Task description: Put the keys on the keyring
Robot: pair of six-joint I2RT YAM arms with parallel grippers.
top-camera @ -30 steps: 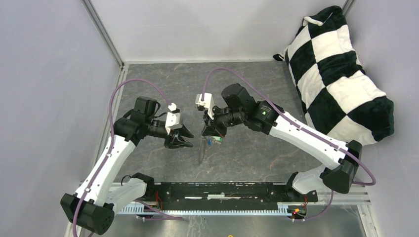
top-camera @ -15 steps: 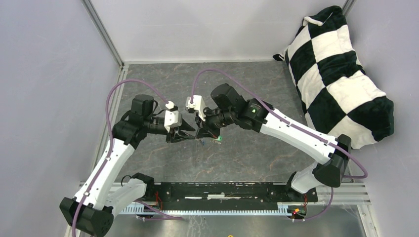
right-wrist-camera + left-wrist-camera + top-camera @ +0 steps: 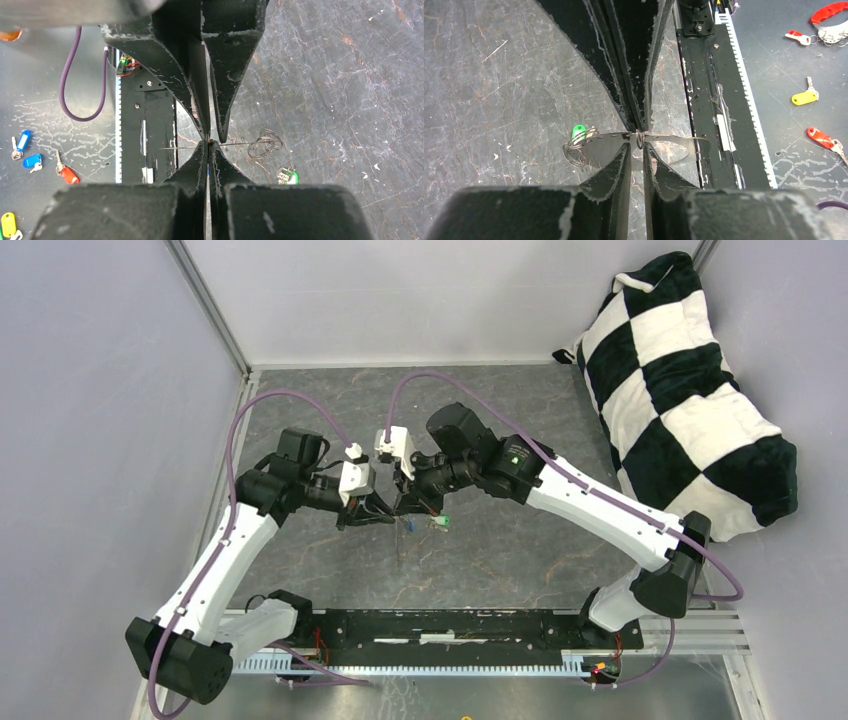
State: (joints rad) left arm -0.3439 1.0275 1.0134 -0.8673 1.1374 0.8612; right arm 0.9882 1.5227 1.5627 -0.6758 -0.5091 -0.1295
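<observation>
The keyring [image 3: 611, 135] is pinched aloft by closed right fingers, with the left fingers [image 3: 616, 165] closing around it; green key [image 3: 579, 132] seemingly not yet threaded.

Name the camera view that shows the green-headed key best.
Right wrist: the green-headed key shows unobstructed, with both its green head and some silver metal visible. Left wrist shows only the green head peeking over the keyring. Top external shows just a tiny green speck.
</observation>
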